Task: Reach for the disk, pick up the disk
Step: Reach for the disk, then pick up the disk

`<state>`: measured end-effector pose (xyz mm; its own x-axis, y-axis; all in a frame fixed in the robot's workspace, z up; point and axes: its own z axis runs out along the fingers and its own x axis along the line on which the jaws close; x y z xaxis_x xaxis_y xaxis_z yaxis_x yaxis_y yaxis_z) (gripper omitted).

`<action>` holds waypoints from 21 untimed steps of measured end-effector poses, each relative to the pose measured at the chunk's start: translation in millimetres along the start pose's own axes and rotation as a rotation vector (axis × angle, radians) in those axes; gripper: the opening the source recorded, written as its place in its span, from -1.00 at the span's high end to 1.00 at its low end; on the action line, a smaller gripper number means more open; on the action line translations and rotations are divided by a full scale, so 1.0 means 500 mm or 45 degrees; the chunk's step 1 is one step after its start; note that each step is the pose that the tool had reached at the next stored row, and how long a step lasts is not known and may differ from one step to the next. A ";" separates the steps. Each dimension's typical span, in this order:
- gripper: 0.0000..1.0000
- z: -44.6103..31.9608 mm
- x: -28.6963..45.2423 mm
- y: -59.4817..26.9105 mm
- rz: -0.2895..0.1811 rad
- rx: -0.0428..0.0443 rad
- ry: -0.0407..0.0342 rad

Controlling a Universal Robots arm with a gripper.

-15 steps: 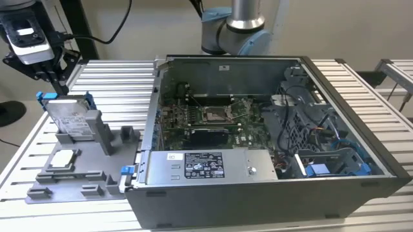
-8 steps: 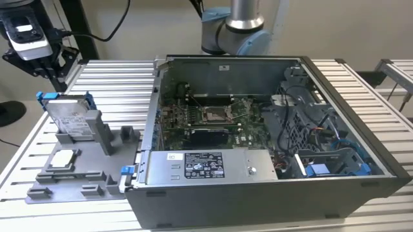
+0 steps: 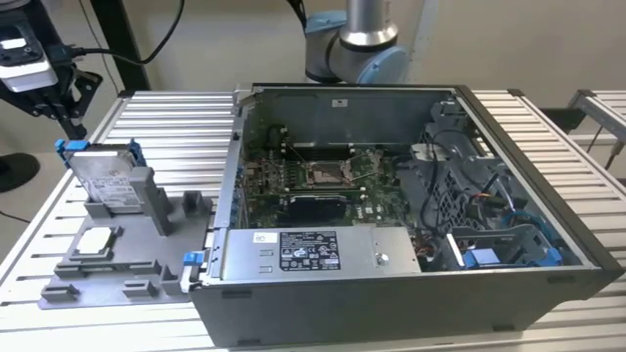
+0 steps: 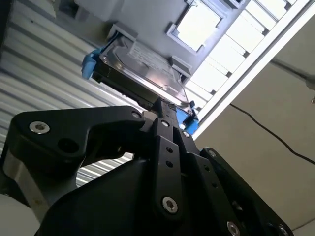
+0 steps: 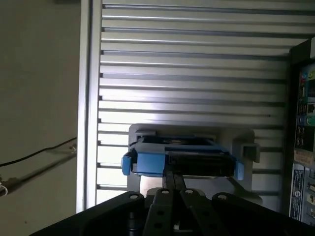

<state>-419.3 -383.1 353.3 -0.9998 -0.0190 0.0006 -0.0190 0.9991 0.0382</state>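
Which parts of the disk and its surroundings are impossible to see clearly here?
- Exterior view: the lower part of the disk is hidden inside the gray holder.
- Second wrist view: the gripper covers part of the disk's edge.
- First wrist view: the computer case is cut off by the picture's edge.

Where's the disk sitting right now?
At the exterior view's left, the disk stands tilted in the grey fixture on the slatted table, left of the computer case, with the gripper close above.

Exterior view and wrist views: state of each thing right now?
Flat silver metal disk in blue bracket: standing in grey plastic holder, not gripped.
Black gripper: shut, empty, close to the disk.
Dark grey computer case: side open, insides exposed.
Small white-topped chip: lying flat in holder.
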 end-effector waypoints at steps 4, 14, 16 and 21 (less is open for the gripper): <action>1.00 0.002 0.012 0.010 0.000 0.000 0.0000; 1.00 0.002 0.024 0.014 -0.001 0.000 0.0000; 1.00 0.002 0.024 0.014 -0.018 0.000 0.0007; 1.00 0.002 0.024 0.014 -0.132 0.000 0.0050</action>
<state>-431.7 -376.3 352.4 -0.9924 -0.1228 0.0006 -0.1227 0.9917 0.0380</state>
